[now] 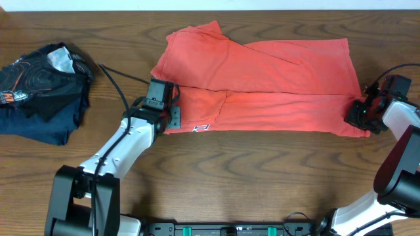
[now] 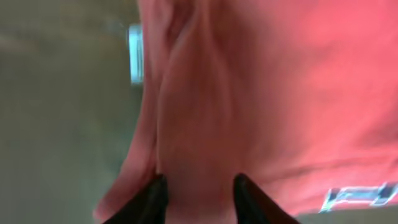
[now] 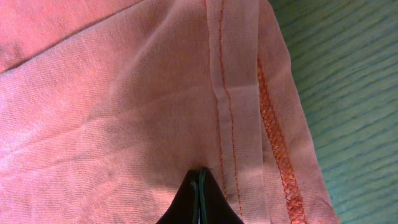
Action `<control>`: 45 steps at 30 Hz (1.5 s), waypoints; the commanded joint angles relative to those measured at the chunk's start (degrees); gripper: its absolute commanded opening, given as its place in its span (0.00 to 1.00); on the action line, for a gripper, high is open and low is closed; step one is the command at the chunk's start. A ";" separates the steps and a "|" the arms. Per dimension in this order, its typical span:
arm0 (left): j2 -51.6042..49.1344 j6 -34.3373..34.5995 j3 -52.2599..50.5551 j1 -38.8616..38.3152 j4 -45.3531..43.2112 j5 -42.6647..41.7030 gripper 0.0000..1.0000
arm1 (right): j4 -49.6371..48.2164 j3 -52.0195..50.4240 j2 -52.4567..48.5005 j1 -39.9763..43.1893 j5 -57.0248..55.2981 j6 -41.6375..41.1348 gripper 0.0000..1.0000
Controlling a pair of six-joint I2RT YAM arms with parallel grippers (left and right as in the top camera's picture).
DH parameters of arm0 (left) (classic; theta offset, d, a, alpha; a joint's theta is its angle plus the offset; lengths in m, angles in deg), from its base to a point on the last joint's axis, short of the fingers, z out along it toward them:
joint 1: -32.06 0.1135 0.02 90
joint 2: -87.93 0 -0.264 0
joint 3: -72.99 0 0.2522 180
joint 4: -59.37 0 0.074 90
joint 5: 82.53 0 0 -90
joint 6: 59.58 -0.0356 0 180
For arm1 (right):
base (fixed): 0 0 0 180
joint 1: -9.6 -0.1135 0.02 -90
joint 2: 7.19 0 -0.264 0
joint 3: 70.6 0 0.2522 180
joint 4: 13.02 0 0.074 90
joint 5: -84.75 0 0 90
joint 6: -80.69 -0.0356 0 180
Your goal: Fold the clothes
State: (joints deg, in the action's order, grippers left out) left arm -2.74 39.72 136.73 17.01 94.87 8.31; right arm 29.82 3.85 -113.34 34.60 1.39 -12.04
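The clothes, a coral-red T-shirt [image 1: 262, 72], lie folded lengthwise across the far middle of the table, with white lettering [image 1: 200, 128] peeking out at the front left edge. My left gripper [image 1: 170, 117] hovers over the shirt's left end. In the left wrist view its fingers [image 2: 155, 196] stand apart, with blurred red cloth [image 2: 261, 93] filling the space beyond them and the lettering [image 2: 357, 196] at lower right. My right gripper [image 1: 359, 115] sits at the shirt's front right corner. Seen from the right wrist, it [image 3: 200, 177] is pinched shut on the cloth beside the stitched hem [image 3: 273, 124].
A dark navy garment with a printed design [image 1: 39, 92] lies bunched at the left edge of the table. A black cable [image 1: 121, 78] runs from the left arm toward that pile. Bare wood table [image 1: 262, 177] stretches along the front.
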 commanded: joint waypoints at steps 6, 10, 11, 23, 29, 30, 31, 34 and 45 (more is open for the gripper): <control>-0.35 2.05 0.48 0.04 9.05 4.39 0.23 | 0.33 -0.48 -0.85 -0.31 -0.20 -0.42 0.02; -0.35 1.99 0.48 0.11 7.96 6.32 0.25 | 0.09 -0.48 -0.85 -0.31 -0.22 -0.42 0.01; -0.35 2.01 0.48 0.15 7.69 6.29 0.29 | 0.04 -0.48 -0.85 -0.31 -0.22 -0.39 0.01; -3.63 1.97 -0.59 1.22 1.73 6.32 0.31 | 0.59 -0.48 -0.85 -0.31 -2.12 -0.42 0.01; -9.53 1.97 -0.70 3.39 -0.50 6.29 0.13 | 0.61 -0.48 -0.85 -0.31 -2.10 -0.42 0.01; -9.86 1.97 -0.70 3.56 -0.52 6.32 0.08 | 0.61 -0.48 -0.85 -0.31 -2.10 -0.42 0.01; -9.86 1.97 -0.68 3.89 -0.61 6.34 0.06 | 0.61 -0.48 -0.85 -0.31 -2.10 -0.42 0.01; -9.11 2.01 -0.61 5.40 -1.53 7.78 0.06 | 0.57 -0.48 -0.85 -0.31 -2.10 -0.42 0.01; -6.49 2.86 -0.46 13.99 1.99 14.01 0.07 | 1.62 -0.48 -0.85 -0.26 -6.64 -2.40 0.01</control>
State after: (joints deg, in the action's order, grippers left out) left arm -10.15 41.42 136.84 28.53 95.30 17.32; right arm 30.69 3.89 -113.32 34.40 0.23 -12.78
